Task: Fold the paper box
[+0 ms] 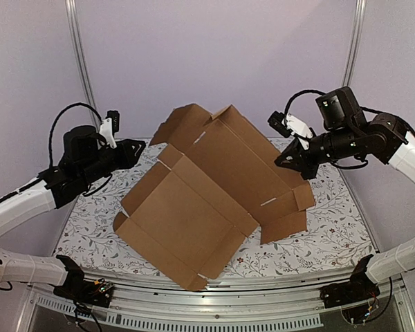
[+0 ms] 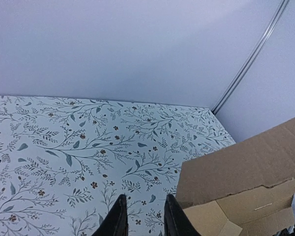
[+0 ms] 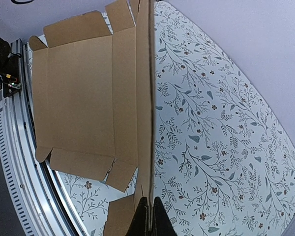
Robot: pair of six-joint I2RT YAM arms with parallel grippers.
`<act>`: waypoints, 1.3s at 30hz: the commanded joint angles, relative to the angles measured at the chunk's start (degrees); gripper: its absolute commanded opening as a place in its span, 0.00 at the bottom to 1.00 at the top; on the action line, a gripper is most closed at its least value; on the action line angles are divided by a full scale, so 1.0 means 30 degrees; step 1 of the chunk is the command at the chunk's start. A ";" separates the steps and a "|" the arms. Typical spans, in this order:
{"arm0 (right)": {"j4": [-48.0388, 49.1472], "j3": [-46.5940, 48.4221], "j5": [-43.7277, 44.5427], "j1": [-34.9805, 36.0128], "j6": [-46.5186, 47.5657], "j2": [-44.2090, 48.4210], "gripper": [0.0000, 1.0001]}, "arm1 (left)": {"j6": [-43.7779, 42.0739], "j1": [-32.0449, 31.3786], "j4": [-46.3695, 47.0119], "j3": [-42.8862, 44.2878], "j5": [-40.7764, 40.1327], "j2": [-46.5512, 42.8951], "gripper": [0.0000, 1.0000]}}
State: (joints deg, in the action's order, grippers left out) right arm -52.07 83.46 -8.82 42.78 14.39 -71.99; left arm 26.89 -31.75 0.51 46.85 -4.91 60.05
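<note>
The paper box (image 1: 194, 207) is a brown die-cut cardboard sheet spread across the table. Its near part is tilted up and its far right panel (image 1: 245, 155) is raised at a slant. My right gripper (image 1: 290, 160) is shut on the upper right edge of that raised panel. In the right wrist view the right gripper (image 3: 147, 209) pinches the thin cardboard edge (image 3: 148, 123), with the near part of the box (image 3: 78, 98) to the left. My left gripper (image 1: 140, 149) hovers left of the box's back flap. It (image 2: 145, 219) stands open over bare tablecloth, just left of a cardboard flap (image 2: 246, 172).
A floral tablecloth (image 1: 90, 221) covers the table. A metal rail (image 1: 214, 304) runs along the near edge, with cables and the arm bases at both corners. Plain lilac walls and two upright frame posts (image 1: 79, 62) enclose the back.
</note>
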 commanded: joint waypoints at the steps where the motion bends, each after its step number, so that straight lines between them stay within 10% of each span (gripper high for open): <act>1: 0.1124 -0.0565 -0.0710 -0.0079 -0.0004 0.0928 0.00 | 0.0548 0.0354 0.0663 0.0135 0.1425 0.0553 0.25; 39: 0.2947 -0.1483 0.1828 -0.0078 -0.1408 0.0898 0.00 | 0.0938 0.0922 0.0587 0.1134 1.0454 0.2007 0.16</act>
State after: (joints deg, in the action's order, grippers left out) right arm -46.13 79.09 -5.58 42.72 11.88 -68.62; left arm 31.31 -29.54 4.78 48.38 23.86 67.09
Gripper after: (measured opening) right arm 0.006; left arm 0.162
